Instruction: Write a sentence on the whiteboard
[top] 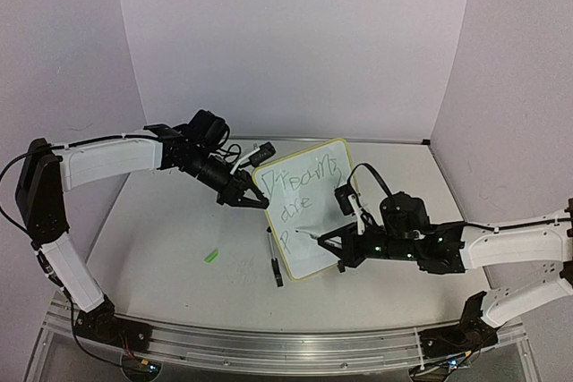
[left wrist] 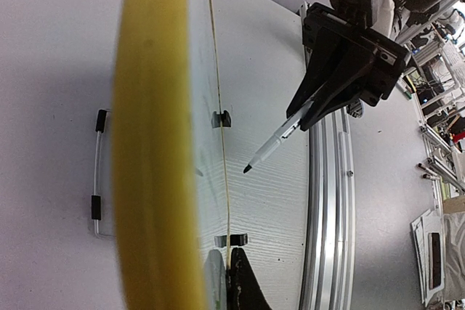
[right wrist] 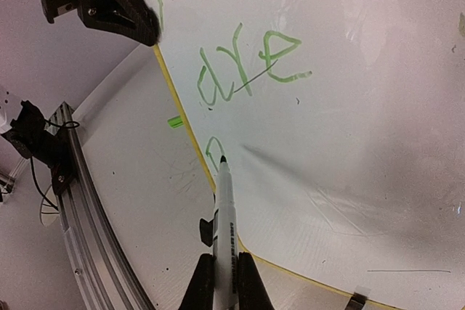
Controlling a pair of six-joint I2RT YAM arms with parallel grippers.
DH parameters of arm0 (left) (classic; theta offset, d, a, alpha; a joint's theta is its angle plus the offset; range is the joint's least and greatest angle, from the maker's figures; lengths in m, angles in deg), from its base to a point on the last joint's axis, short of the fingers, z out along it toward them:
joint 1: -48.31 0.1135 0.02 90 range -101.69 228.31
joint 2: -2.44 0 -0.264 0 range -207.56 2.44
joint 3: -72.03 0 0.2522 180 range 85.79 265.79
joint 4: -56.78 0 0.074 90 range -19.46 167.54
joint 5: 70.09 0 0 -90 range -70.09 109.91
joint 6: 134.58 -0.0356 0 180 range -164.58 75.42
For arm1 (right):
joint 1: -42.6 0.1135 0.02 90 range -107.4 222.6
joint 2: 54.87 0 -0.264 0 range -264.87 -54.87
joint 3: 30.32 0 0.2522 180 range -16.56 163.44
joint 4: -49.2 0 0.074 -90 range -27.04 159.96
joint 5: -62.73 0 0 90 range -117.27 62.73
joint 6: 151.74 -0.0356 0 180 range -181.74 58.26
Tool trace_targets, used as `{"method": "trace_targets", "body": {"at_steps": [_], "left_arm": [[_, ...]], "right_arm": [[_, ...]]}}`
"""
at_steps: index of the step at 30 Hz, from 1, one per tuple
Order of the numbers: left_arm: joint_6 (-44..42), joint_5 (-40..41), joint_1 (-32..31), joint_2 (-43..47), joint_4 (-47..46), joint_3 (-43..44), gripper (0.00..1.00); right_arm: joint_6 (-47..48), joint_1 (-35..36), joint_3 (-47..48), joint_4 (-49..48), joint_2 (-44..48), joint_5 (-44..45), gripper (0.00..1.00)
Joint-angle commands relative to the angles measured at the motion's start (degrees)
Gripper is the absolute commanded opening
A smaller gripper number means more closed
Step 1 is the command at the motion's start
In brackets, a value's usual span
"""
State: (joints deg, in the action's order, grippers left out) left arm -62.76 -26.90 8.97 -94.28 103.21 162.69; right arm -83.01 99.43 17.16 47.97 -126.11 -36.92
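Note:
The whiteboard (top: 313,221) has a thin yellow frame and stands tilted at the table's middle. Green words "Dreams" (top: 304,182) and "are" (top: 291,212) are on it, with a started "P" (top: 287,237) below. My left gripper (top: 253,196) is shut on the board's upper left edge; the left wrist view shows the yellow frame (left wrist: 156,143) edge-on between my fingers (left wrist: 247,288). My right gripper (top: 343,246) is shut on a white marker (right wrist: 225,230). Its tip (right wrist: 222,159) is at the "P" (right wrist: 214,147), under "are" (right wrist: 247,67). The board fills most of the right wrist view (right wrist: 349,150).
A green marker cap (top: 211,256) lies on the table left of the board and also shows in the right wrist view (right wrist: 175,122). A thin rod with black ends (top: 274,262) lies by the board's lower left corner. An aluminium rail (top: 269,342) runs along the near edge. Walls close in behind and at both sides.

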Motion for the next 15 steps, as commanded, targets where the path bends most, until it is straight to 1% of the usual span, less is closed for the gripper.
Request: {"method": "trace_targets", "body": {"at_steps": [1, 15], "left_arm": [[-2.50, 3.65, -0.83, -1.18, 3.93, -0.01, 0.00], [-2.50, 3.52, -0.84, -1.53, 4.00, 0.13, 0.00]], "right_arm": [[0.92, -0.86, -0.03, -1.28, -0.31, -0.51, 0.00], [1.96, -1.06, 2.15, -2.24, -3.71, -2.22, 0.00]]}}
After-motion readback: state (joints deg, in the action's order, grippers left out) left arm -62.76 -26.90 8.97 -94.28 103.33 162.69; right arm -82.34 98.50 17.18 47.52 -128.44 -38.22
